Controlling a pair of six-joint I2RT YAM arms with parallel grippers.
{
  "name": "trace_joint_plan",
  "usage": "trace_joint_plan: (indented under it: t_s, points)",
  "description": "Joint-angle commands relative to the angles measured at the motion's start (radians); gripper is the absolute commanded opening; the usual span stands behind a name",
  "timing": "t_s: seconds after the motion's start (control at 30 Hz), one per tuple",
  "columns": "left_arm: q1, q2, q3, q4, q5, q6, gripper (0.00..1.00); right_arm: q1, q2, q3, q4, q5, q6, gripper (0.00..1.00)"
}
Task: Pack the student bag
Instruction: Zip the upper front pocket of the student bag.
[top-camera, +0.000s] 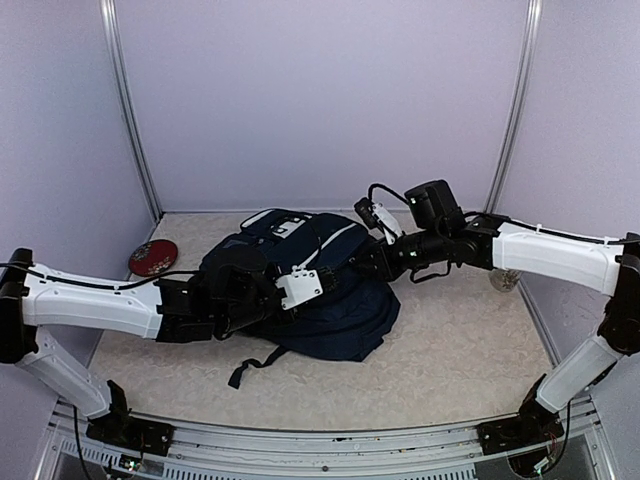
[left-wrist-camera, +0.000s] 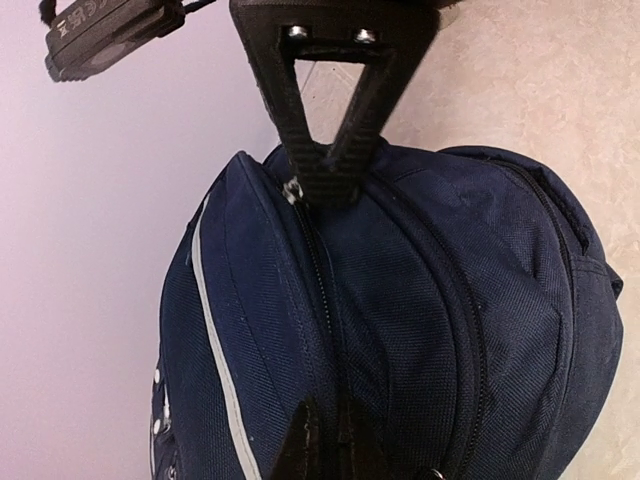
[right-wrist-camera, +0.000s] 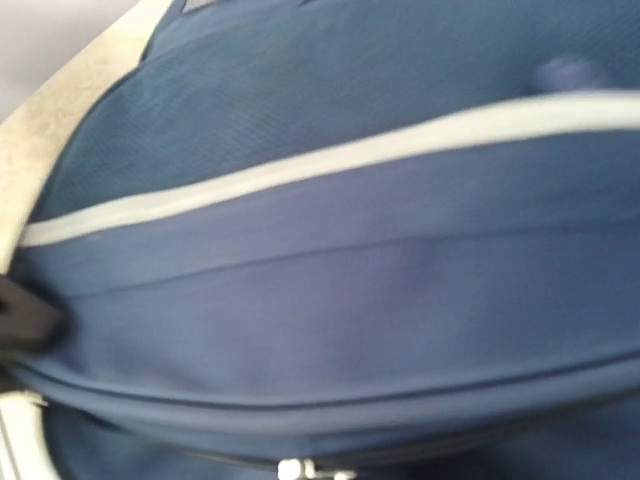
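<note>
2 arms meet on the student bag (top-camera: 335, 325), lying flat mid-tabletop (top-camera: 450, 360) with its handle end toward the far wall. Your left fingers (left-wrist-camera: 285, 110) are pressed together, pinching its zip line (left-wrist-camera: 318, 260), which runs lengthwise away from them. Your right fingers (top-camera: 366, 262), closed, press the opposite flank; whether they grip fabric, you cannot tell.

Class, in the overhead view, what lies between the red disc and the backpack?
In the top view, only a short strip of bare table separates the disc from the backpack; a black cable skirts it.
</note>
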Motion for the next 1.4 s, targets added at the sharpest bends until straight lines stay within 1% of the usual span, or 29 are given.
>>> trace_joint_plan:
  t_s: [0.0,0.13,0.3,0.37,0.43,0.5,0.53,0.57,0.6,0.63,0.67,0.7,0.77,0.83,0.87,0.93,1.0,1.03,1.07,1.1,1.13,1.17,1.23,1.3,1.37]
  points:
    - [0.004,-0.130,-0.073,-0.192,-0.061,-0.046,0.00,-0.137,-0.048,0.075,-0.139,0.161,-0.129,0.00]
    - [-0.041,-0.207,-0.124,-0.195,-0.058,-0.059,0.00,-0.204,-0.006,0.110,-0.133,0.225,-0.216,0.00]
    - [-0.050,-0.248,-0.154,-0.213,-0.074,-0.093,0.00,-0.273,0.062,0.188,-0.130,0.286,-0.292,0.00]
    - [-0.049,-0.262,-0.163,-0.206,-0.074,-0.092,0.00,-0.281,0.092,0.205,-0.120,0.260,-0.321,0.00]
    - [-0.047,-0.268,-0.167,-0.192,-0.069,-0.103,0.00,-0.279,0.116,0.202,-0.110,0.170,-0.332,0.00]
    - [-0.055,-0.273,-0.137,-0.181,-0.079,-0.136,0.00,-0.261,0.120,0.177,-0.096,0.097,-0.326,0.00]
    - [-0.056,-0.278,-0.102,-0.182,-0.069,-0.174,0.20,-0.244,0.112,0.153,-0.077,0.086,-0.322,0.00]
    - [-0.055,-0.284,-0.069,-0.180,-0.038,-0.207,0.45,-0.230,0.099,0.119,-0.050,0.072,-0.312,0.00]
    - [-0.056,-0.290,-0.041,-0.176,0.018,-0.230,0.63,-0.218,0.085,0.087,-0.018,0.044,-0.291,0.00]
    - [-0.058,-0.288,-0.012,-0.179,0.078,-0.245,0.73,-0.209,0.075,0.052,0.021,-0.013,-0.269,0.00]
    - [-0.062,-0.280,0.016,-0.185,0.136,-0.253,0.79,-0.201,0.064,0.019,0.060,-0.054,-0.243,0.00]
    - [-0.066,-0.261,0.039,-0.187,0.166,-0.260,0.83,-0.190,0.056,-0.011,0.095,-0.080,-0.221,0.00]
    - [-0.063,-0.243,0.050,-0.169,0.163,-0.277,0.85,-0.167,0.048,-0.060,0.162,-0.091,-0.189,0.00]
    - [-0.033,-0.248,0.001,-0.107,0.119,-0.304,0.84,-0.146,0.055,-0.084,0.185,-0.093,-0.166,0.00]
    - [-0.003,-0.253,-0.022,-0.087,0.085,-0.346,0.82,-0.135,0.064,-0.089,0.180,-0.090,-0.158,0.00]
    - [0.091,-0.271,-0.031,-0.114,0.040,-0.511,0.79,-0.104,0.069,-0.106,0.161,-0.069,-0.155,0.00]
    - [0.215,-0.307,-0.059,-0.154,-0.042,-0.745,0.65,-0.076,0.064,-0.133,0.155,-0.057,-0.147,0.00]
    - [0.282,-0.328,-0.085,-0.188,-0.112,-0.876,0.59,-0.064,0.058,-0.146,0.156,-0.055,-0.140,0.00]
    - [0.345,-0.345,-0.112,-0.245,-0.150,-1.010,0.55,-0.051,0.052,-0.163,0.160,-0.053,-0.130,0.00]
    - [0.413,-0.360,-0.151,-0.288,-0.142,-1.118,0.52,-0.042,0.045,-0.176,0.166,-0.053,-0.118,0.00]
    - [0.463,-0.369,-0.202,-0.299,-0.111,-1.182,0.50,-0.031,0.039,-0.191,0.179,-0.054,-0.105,0.00]
    - [0.494,-0.373,-0.266,-0.292,-0.091,-1.220,0.50,-0.019,0.036,-0.200,0.186,-0.055,-0.093,0.00]
    - [0.510,-0.354,-0.345,-0.246,-0.097,-1.256,0.50,0.010,0.033,-0.205,0.188,-0.053,-0.072,0.00]
    - [0.520,-0.297,-0.386,-0.201,-0.110,-1.265,0.50,0.046,0.032,-0.203,0.184,-0.053,-0.057,0.00]
    - [0.551,-0.219,-0.388,-0.148,-0.083,-1.244,0.51,0.088,0.025,-0.208,0.195,-0.062,-0.040,0.00]
